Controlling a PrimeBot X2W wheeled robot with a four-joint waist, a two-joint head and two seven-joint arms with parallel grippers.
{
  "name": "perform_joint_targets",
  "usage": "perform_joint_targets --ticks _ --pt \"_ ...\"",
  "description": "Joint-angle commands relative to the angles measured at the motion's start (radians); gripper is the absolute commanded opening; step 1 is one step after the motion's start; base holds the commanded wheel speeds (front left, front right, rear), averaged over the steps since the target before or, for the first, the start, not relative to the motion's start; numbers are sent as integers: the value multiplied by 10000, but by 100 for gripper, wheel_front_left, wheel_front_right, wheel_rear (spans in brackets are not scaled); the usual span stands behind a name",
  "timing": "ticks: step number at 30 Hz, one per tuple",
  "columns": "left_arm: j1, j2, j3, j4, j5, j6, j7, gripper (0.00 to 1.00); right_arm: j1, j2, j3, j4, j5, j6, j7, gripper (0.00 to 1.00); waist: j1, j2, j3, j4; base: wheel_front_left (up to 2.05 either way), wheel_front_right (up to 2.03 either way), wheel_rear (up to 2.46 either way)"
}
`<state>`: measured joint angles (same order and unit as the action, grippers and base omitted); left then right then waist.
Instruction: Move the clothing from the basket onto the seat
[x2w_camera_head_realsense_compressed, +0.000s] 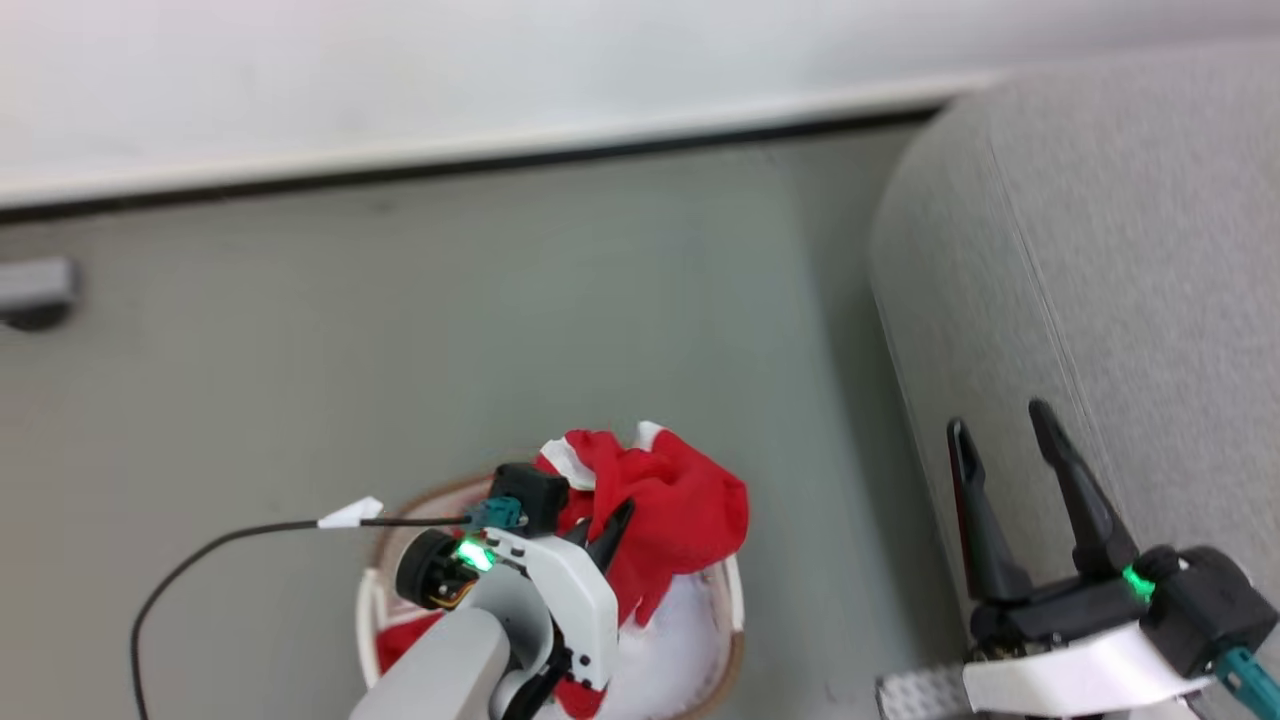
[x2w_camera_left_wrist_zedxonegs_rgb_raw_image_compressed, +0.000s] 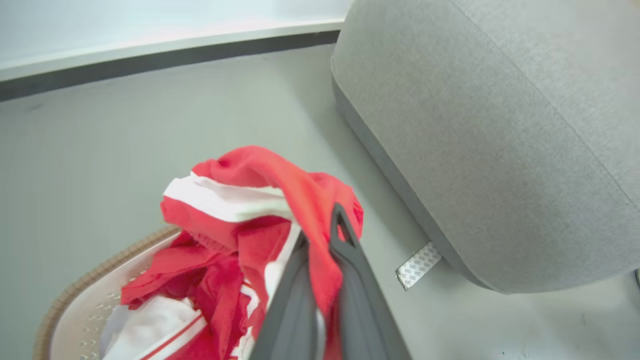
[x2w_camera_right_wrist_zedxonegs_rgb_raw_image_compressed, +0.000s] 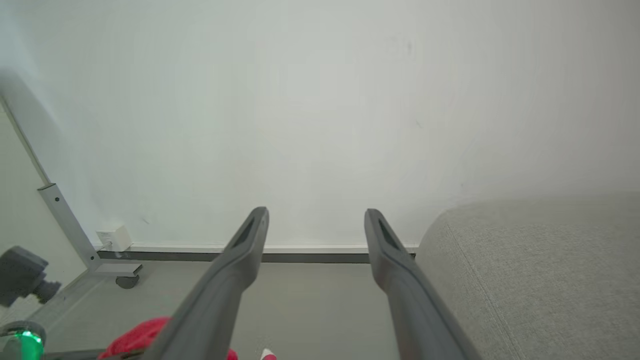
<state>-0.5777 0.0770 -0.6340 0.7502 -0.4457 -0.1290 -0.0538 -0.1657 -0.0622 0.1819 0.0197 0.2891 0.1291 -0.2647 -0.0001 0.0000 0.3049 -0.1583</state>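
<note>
L gripper (x2w_camera_head_realsense_compressed: 600, 530) is clamped on the clothing (x2w_camera_head_realsense_compressed: 680, 500). In the L wrist view its two dark fingers (x2w_camera_left_wrist_zedxonegs_rgb_raw_image_compressed: 350, 260) sit close together w/ a fold of red fabric pinched btwn them, and more red cloth drapes over & around the tips.

Clothing is bright red w/ white trim & stripes. One bunch stands up above the basket (x2w_camera_head_realsense_compressed: 735, 600) and the rest hangs down inside it. Basket sits on the grey floor (x2w_camera_head_realsense_compressed: 500, 330) at the near edge of the head view, a bit left of centre. Its brown rim and perforated white wall show in the L wrist view. Some pale white cloth (x2w_camera_head_realsense_compressed: 685, 640) lies in the basket, right of the L arm.

Seat (x2w_camera_head_realsense_compressed: 1100, 250) is on the right, light grey w/ a rounded corner. It's apart from the basket, w/ a strip of floor btwn them.

R gripper (x2w_camera_head_realsense_compressed: 1000, 420) is open & empty, fingers spread wide. It hangs at the seat's near left edge, tips pointing far, twd the wall (x2w_camera_head_realsense_compressed: 500, 60).

Black cable (x2w_camera_head_realsense_compressed: 200, 560) w/ a small white tag (x2w_camera_head_realsense_compressed: 350, 513) runs left from the L wrist. A patch of patterned tape (x2w_camera_left_wrist_zedxonegs_rgb_raw_image_compressed: 419, 265) lies on the floor, just beside the seat's base.
</note>
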Motion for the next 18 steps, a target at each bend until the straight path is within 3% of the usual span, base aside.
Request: perform_joint_targets --ticks 1,11,18 --pt "228 112 5 -182 -97 -15 68 0 214 -57 -39 32 -21 30 3 100 1 0 -971 756 0 0 0" --pt "900 874 320 -3777 -599 416 1289 0 992 -360 165 76 31 30 3 100 1 0 -2117 1117 0 0 0" --pt "1102 1574 308 -6072 -694 620 2414 0 1104 -965 791 -49 -23 30 3 100 1 0 -2571 1122 0 0 0"
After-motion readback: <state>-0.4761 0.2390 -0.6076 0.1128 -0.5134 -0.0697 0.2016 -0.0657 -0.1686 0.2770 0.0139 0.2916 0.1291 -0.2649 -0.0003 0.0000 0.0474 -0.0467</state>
